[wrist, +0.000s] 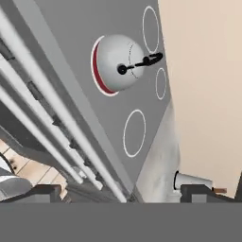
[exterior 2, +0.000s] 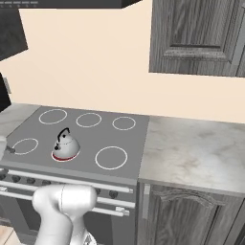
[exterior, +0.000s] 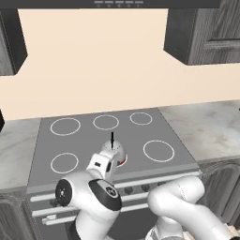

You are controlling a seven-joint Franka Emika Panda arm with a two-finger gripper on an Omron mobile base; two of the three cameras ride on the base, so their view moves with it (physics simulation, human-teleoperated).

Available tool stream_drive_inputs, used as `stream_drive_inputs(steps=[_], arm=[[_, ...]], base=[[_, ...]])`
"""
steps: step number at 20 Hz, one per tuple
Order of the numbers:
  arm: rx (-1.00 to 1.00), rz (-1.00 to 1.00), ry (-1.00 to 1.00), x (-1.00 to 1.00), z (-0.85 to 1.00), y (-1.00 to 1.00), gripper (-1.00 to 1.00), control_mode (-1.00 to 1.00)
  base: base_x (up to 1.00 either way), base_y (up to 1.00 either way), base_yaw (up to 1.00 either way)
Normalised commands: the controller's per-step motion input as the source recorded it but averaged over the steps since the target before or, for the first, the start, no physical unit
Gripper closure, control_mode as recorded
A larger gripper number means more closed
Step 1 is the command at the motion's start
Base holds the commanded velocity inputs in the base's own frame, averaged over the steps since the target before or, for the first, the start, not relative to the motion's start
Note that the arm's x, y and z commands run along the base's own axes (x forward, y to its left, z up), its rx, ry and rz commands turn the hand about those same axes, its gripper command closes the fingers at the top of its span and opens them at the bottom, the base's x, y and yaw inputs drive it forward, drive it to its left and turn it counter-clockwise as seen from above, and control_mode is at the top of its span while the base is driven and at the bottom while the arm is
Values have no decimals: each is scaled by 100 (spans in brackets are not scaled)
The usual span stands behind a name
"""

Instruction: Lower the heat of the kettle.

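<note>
The kettle [exterior 2: 65, 143] is a small silver-grey dome with a thin black upright handle. It stands on the front middle burner [exterior 2: 60, 157] of the stove, and that burner glows red around its base. In the left base view my own arm covers the lower part of the kettle [exterior: 113, 150]. In the hand view the kettle [wrist: 118, 59] lies at the upper middle, well beyond the fingers. My gripper [wrist: 124, 193] is open with nothing between its fingertips [wrist: 45, 191]. It hovers in front of the stove's front edge, above the row of dark knobs [wrist: 57, 122].
The grey stovetop [exterior: 136, 136] carries several white-outlined burner rings. Dark knobs [exterior 2: 113, 194] and an oven handle bar [exterior 2: 107, 208] run along the stove front. Marble counter [exterior 2: 191, 148] lies to the right, with wood cabinets [exterior 2: 196, 33] above. A small white object [wrist: 189, 180] stands on the right counter.
</note>
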Motion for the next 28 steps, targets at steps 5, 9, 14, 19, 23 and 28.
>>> stream_drive_inputs(steps=[5,9,14,19,23,28], arm=[[-46,30,0,-11,-74,53,-100,-100],[-30,10,0,40,-61,24,-100,-100],[-21,9,1,48,-50,21,-100,-100],[-17,7,0,32,-57,25,-100,-100],[-14,3,0,33,-44,35,-100,-100],[-5,6,3,29,-56,40,-100,-100]], base=[[0,0,0],[0,0,0],[0,0,0],[0,0,0],[0,0,0],[0,0,0]])
